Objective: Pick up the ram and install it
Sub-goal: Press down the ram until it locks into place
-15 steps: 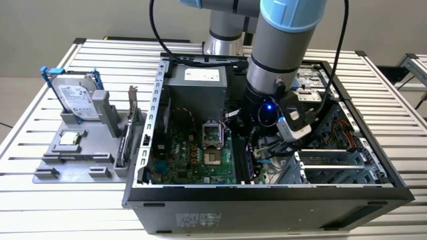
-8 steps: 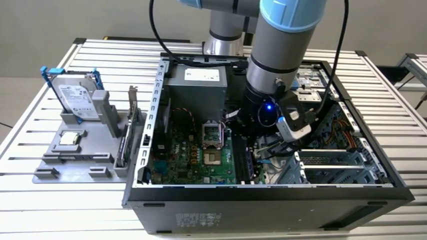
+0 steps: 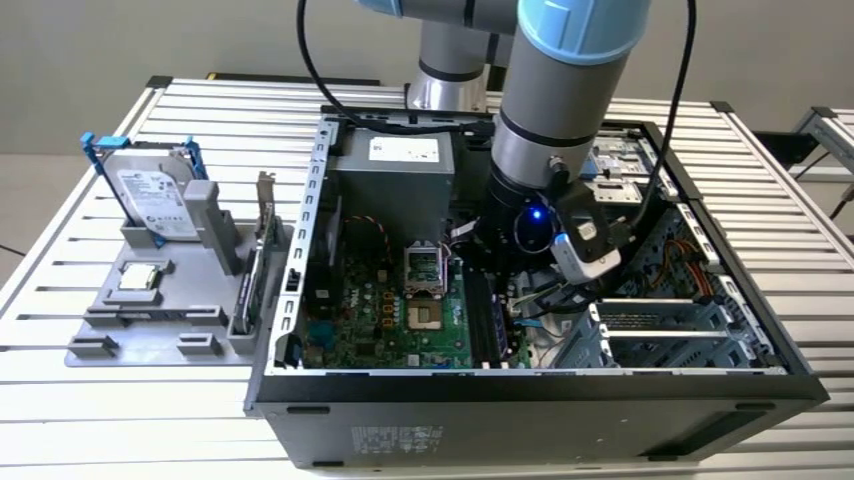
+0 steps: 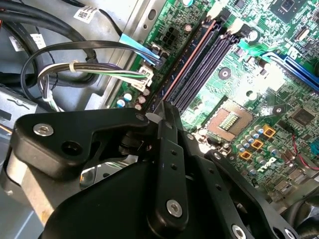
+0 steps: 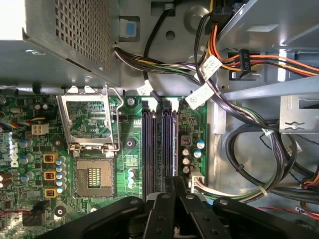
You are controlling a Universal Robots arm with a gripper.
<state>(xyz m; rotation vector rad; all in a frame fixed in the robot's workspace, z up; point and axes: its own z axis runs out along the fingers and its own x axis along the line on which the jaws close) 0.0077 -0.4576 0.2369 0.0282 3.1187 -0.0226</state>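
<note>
Hand [image 5: 169, 186] low over the memory slots [image 5: 159, 149] in both wrist views, gripper closed.

The exterior view looks down from high in front onto the open black computer case [image 3: 534, 385] on the slatted metal tabletop [image 3: 107, 400], while both wrist views (riding close above) share the green motherboard [image 5: 129, 149] and its black memory slots [image 4: 199, 64].

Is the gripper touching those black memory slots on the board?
Cannot tell. In both wrist views the gripper overlaps the slots' near end, hiding any contact or gap.
</note>
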